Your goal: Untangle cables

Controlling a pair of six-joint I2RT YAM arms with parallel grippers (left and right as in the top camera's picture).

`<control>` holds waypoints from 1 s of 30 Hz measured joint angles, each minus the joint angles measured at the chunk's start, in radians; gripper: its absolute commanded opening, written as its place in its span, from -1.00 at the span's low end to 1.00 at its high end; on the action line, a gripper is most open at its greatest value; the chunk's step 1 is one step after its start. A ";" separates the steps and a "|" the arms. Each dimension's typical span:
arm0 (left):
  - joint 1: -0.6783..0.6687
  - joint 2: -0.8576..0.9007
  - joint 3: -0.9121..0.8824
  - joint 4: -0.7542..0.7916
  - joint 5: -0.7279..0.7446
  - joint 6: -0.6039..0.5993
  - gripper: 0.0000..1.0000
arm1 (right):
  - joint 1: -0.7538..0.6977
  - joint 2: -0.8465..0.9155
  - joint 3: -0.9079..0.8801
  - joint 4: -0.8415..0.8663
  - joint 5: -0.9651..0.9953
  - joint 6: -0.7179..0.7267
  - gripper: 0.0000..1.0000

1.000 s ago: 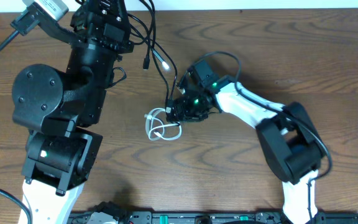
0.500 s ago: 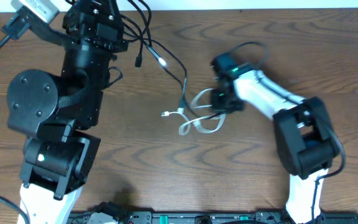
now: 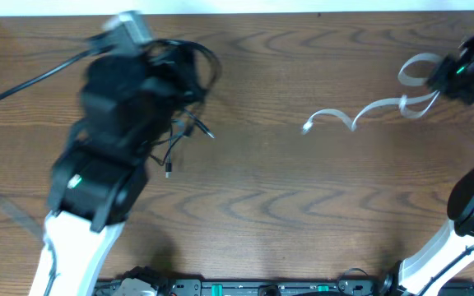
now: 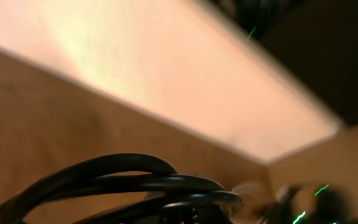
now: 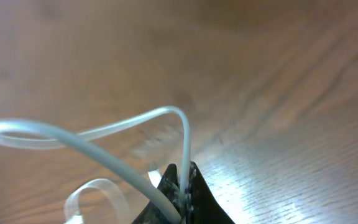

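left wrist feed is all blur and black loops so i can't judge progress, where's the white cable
Observer: In the overhead view the white cable is stretched out at the far right, apart from the black cables dangling by the left arm.
Operator: anything holding it
Observer: Yes. The right wrist view shows it pinched between the shut right jaws.

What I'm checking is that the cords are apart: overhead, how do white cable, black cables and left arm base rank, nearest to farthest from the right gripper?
1. White cable: in the right gripper, far right.
2. Black cables: left of centre.
3. Left arm base: bottom left.
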 measured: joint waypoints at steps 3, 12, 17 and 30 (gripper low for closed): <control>-0.056 0.087 0.000 -0.051 0.031 0.000 -0.85 | -0.024 -0.005 0.185 -0.008 -0.016 0.013 -0.97; -0.251 0.243 0.000 -0.074 0.064 0.001 -0.85 | -0.053 -0.031 0.447 0.142 0.139 0.049 -0.97; -0.356 0.322 0.000 -0.083 0.068 0.004 -0.85 | -0.071 -0.014 0.448 0.217 0.245 0.051 -0.97; -0.569 0.503 0.000 -0.106 0.069 0.084 -0.85 | -0.130 0.291 0.449 0.246 0.379 0.073 0.75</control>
